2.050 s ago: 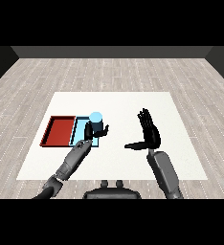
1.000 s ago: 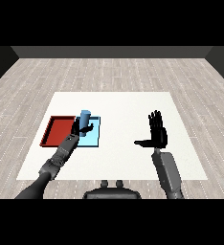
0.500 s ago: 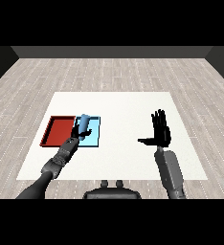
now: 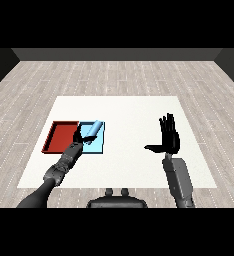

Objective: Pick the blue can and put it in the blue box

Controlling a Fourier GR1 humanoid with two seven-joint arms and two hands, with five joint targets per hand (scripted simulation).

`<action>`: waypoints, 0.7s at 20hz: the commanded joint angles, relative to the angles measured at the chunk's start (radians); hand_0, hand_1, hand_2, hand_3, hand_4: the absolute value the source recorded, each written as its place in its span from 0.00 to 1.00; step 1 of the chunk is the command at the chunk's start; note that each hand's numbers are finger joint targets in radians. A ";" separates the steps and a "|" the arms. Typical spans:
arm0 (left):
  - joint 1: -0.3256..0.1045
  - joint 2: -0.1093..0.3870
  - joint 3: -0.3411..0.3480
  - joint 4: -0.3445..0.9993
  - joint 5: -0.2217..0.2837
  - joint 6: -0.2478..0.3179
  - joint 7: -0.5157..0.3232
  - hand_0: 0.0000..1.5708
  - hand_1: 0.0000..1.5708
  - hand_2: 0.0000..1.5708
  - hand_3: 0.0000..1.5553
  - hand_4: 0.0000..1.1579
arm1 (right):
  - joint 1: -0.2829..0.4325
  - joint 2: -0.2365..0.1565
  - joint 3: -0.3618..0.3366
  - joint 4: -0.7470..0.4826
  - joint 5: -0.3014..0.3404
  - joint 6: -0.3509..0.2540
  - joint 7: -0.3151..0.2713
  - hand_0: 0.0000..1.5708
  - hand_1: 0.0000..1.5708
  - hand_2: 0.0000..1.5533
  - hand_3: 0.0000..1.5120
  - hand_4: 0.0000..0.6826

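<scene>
Left hand [image 4: 79,138] has let go of blue can [image 4: 92,131], tilted, top toward 1 o'clock, in blue tray [image 4: 98,146]; red tray [image 4: 60,137] adjoins at 9 o'clock; right hand [image 4: 169,138] raised, fingers straight, holding nothing, well apart over bench [image 4: 129,112]; judgement: leave can inside blue rim and draw left hand away.

One can [image 4: 93,131], two trays [image 4: 98,148], two hands [image 4: 170,138]
</scene>
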 commanded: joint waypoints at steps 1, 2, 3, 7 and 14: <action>0.028 0.017 0.064 -0.089 0.053 0.040 -0.134 0.00 0.00 0.00 0.00 0.00 | -0.034 0.030 0.012 0.004 0.024 -0.039 0.002 0.00 0.00 0.00 0.00 0.00; 0.019 0.008 0.080 -0.148 0.067 0.040 -0.214 0.00 0.00 0.00 0.00 0.00 | -0.017 -0.016 -0.003 -0.016 -0.009 0.015 0.026 0.00 0.00 0.00 0.00 0.00; 0.011 0.002 0.104 -0.220 0.093 0.000 -0.290 0.00 0.00 0.00 0.00 0.00 | 0.010 -0.004 0.002 0.007 0.009 0.012 -0.010 0.00 0.00 0.00 0.00 0.00; 0.025 -0.012 0.082 -0.398 0.098 -0.216 -0.462 0.00 0.00 0.00 0.00 0.00 | 0.010 -0.004 0.040 0.009 0.048 0.011 -0.006 0.00 0.00 0.00 0.00 0.00; 0.236 -0.020 0.031 -0.659 0.180 -0.583 -0.492 0.00 0.00 0.00 0.00 0.00 | 0.070 -0.045 0.037 0.081 0.063 0.080 -0.045 0.00 0.00 0.00 0.00 0.00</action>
